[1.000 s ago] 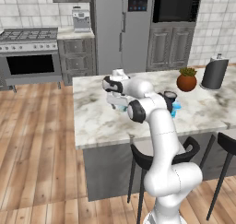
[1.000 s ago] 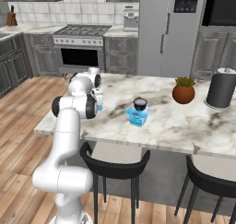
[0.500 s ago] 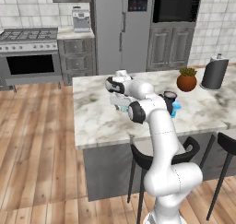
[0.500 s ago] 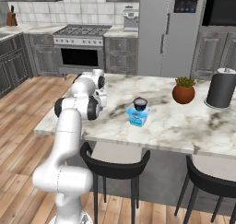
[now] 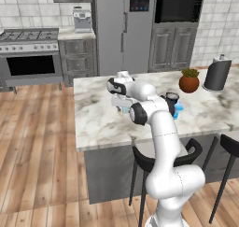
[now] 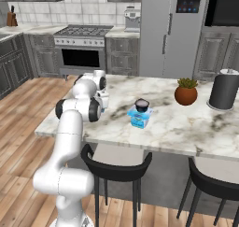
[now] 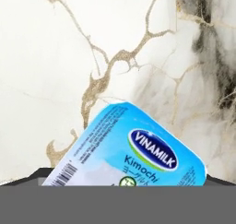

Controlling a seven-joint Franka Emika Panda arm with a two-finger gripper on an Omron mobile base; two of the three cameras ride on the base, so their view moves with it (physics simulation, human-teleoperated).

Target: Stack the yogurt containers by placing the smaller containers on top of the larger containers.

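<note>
A flat pale blue yogurt container (image 7: 138,149) with a Vinamilk label sits tilted between my fingers, close under the hand camera and on the marble. My gripper (image 6: 103,102) is shut on it over the left part of the island; it also appears as the gripper (image 5: 122,107) just beyond my forearm. To its right, the dark navy cup (image 6: 141,104) with a whitish top stands on the bright blue tub (image 6: 139,119). From the other side I see the same navy cup (image 5: 172,98) and blue tub (image 5: 177,110) partly behind my arm.
An orange-brown plant pot (image 6: 186,93) and a tall dark grey cylinder (image 6: 224,89) stand at the back right of the marble island (image 6: 186,128). Black stools (image 6: 116,167) are tucked under its front edge. Stove and fridge line the far wall.
The hand has shifted a little to the right, toward the blue tub, and slightly lower, down to the pale blue container. The navy cup and tub have not moved.
</note>
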